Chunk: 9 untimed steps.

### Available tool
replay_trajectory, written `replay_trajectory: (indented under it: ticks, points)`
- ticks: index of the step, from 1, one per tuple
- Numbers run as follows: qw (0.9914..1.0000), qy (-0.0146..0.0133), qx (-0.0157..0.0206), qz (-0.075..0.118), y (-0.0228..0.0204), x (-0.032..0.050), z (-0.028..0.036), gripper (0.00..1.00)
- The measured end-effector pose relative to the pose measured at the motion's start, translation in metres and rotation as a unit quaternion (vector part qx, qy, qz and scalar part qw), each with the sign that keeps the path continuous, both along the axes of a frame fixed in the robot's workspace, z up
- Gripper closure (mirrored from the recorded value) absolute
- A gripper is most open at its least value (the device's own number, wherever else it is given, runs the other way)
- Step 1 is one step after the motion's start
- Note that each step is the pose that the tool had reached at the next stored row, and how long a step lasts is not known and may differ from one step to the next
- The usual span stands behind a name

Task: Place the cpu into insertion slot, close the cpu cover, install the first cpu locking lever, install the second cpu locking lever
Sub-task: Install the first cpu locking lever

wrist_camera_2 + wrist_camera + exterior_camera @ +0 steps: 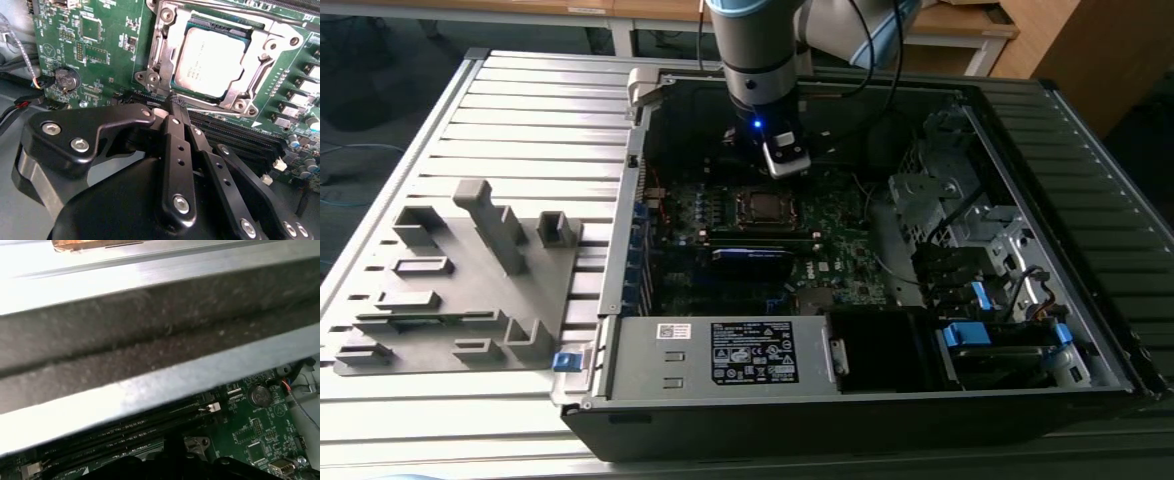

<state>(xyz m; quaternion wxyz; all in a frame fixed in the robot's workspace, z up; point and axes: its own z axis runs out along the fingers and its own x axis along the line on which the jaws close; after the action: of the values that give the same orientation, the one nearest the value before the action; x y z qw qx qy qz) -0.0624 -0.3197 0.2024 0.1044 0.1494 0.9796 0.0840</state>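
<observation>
My pincer (172, 106) hangs inside the open computer case (616, 300) with its black fingers drawn together at the tips and nothing between them. The cpu (212, 55) lies flat in its socket just beyond my fingertips, and the cpu cover (161, 47) is down around it, its silver frame bordering the chip's grey top. Memory slots (235, 132) run beneath my fingers, and a coin battery (66, 78) sits off to one side on the green motherboard (100, 45).

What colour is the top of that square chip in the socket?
The cpu top is dull silver-grey; the second wrist view shows it best.
</observation>
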Motion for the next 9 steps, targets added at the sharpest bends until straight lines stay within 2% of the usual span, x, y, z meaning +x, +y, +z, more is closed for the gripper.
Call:
replay_trajectory:
  ticks: [5,9]
  points:
    - [1.00000,0.0000,0.0000,0.000,0.0006,0.0000,0.0016,0.89]
    - [1.00000,0.0000,0.0001,0.000,0.0036,-0.0004,0.0015,0.89]
